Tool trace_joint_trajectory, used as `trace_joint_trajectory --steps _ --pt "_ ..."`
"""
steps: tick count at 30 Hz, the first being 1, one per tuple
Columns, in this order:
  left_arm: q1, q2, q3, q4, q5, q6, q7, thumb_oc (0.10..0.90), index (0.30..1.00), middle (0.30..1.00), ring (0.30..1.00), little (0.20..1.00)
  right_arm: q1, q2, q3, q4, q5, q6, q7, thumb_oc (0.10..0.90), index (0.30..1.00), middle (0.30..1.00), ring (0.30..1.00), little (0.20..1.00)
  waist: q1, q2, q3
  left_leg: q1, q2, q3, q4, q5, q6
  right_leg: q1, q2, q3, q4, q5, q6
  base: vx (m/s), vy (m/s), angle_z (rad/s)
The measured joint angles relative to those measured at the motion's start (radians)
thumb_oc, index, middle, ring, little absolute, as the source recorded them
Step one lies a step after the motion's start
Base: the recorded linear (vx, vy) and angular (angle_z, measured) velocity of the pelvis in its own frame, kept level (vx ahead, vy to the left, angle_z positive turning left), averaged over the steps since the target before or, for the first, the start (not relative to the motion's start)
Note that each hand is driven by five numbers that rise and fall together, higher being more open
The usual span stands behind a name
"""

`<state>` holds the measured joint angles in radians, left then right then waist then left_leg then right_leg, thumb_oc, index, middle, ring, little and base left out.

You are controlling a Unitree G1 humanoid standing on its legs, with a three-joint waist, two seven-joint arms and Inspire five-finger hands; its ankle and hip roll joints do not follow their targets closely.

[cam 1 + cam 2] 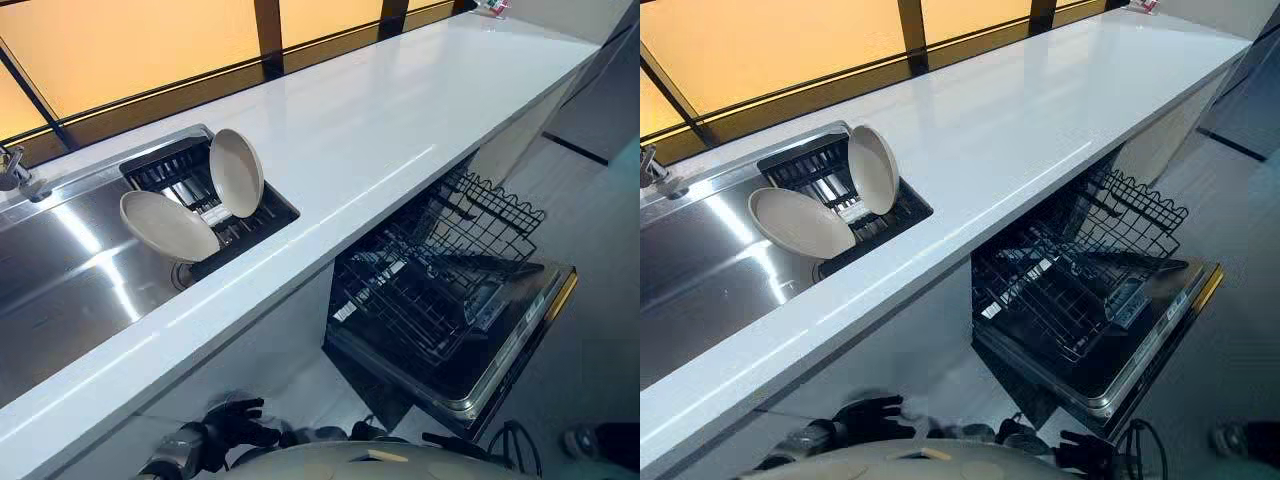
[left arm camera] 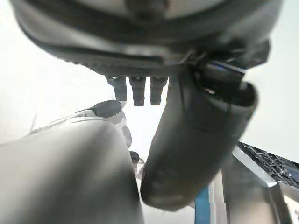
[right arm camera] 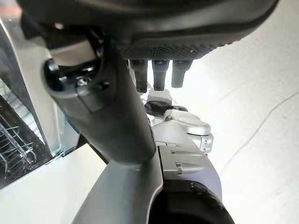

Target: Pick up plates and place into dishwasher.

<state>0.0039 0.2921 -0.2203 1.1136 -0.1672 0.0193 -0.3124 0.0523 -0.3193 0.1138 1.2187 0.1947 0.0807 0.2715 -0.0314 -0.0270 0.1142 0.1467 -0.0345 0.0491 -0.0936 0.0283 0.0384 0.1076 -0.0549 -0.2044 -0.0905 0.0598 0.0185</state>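
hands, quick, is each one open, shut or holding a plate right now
Left hand: open, fingers relaxed, holding nothing.
Right hand: open, fingers relaxed, holding nothing.

Light comes through the amber windows [image 1: 130, 50] behind the white countertop [image 1: 400, 120], which throws it back as a broad sheen, with bright streaks in the steel sink [image 1: 60, 270]. The dishwasher [image 1: 450, 310] below sits in shadow, and my right hand [image 3: 117, 107] is dark against a glaring floor [image 3: 252, 93].
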Motion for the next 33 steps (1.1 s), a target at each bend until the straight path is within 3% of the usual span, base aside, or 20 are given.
trace_joint_trajectory --steps 6,11,15,18,25,30,33 --pt "0.007 0.0 0.001 0.0 -0.02 -0.001 0.001 0.8 0.9 0.9 0.9 0.9 -0.001 0.001 0.0 -0.004 0.0 0.0 0.0 0.8 0.9 0.9 0.9 0.9 0.0 0.0 0.0 0.0 0.0 0.0 0.0 0.0 0.0 0.0 0.0 0.0 0.0 0.0 0.0 0.01 -0.086 0.0" --pt "0.019 -0.007 0.073 -0.007 -0.212 0.045 -0.09 0.8 0.9 0.9 0.9 0.9 0.0 0.001 0.0 -0.016 0.0 0.011 -0.001 0.8 0.9 0.9 0.9 0.9 0.001 -0.002 0.001 -0.001 0.0 0.0 0.0 0.0 0.0 0.0 0.0 0.0 0.0 0.0 0.0 0.0 0.0 0.0" --pt "0.062 0.002 0.128 -0.158 -0.429 0.206 -0.273 0.8 0.9 0.9 0.9 0.9 0.011 0.003 -0.002 -0.057 0.012 0.034 -0.001 0.8 0.9 0.9 0.9 0.9 0.006 -0.009 0.007 -0.003 0.0 0.001 0.0 0.0 0.0 -0.004 -0.001 0.0 0.0 0.0 0.001 -0.02 0.001 0.0" --pt "0.077 -0.009 0.141 -0.288 -0.525 0.316 -0.507 0.8 0.9 0.9 0.9 0.9 0.012 0.012 -0.029 -0.065 0.041 0.057 -0.001 0.8 0.9 0.9 0.9 0.9 0.015 -0.012 0.009 -0.012 -0.001 0.005 0.0 0.001 0.0 -0.015 -0.002 0.001 0.0 0.0 0.001 -0.01 -0.001 -0.01" --pt "0.07 -0.072 0.112 -0.555 -0.536 0.396 -1.002 0.8 0.9 0.9 0.9 0.9 0.003 0.023 -0.04 -0.05 0.042 0.03 0.005 0.8 0.9 0.9 0.9 0.9 0.01 -0.014 0.018 -0.013 0.0 0.017 0.0 0.001 0.0 -0.021 -0.001 0.007 0.0 0.001 0.001 -0.01 -0.002 -0.03" --pt "0.027 -0.06 -0.014 -0.805 -0.701 0.504 -1.035 0.8 0.9 0.9 0.9 0.9 -0.015 0.026 -0.027 -0.033 0.041 0.009 0.009 0.8 0.9 0.9 0.9 0.9 0.001 -0.017 0.021 -0.014 0.0 0.034 0.0 -0.002 0.0 -0.029 0.001 0.025 0.0 0.001 0.001 0.01 0.003 -0.09" --pt "-0.029 -0.038 -0.098 -1.037 -0.987 0.529 -0.978 0.8 0.9 0.9 0.9 0.9 -0.032 0.028 -0.015 -0.02 0.041 -0.001 0.009 0.8 0.9 0.9 0.9 0.9 -0.005 -0.017 0.026 -0.014 0.0 0.04 0.0 -0.002 0.001 -0.031 0.001 0.031 0.0 0.002 0.002 0.01 0.017 -0.09"
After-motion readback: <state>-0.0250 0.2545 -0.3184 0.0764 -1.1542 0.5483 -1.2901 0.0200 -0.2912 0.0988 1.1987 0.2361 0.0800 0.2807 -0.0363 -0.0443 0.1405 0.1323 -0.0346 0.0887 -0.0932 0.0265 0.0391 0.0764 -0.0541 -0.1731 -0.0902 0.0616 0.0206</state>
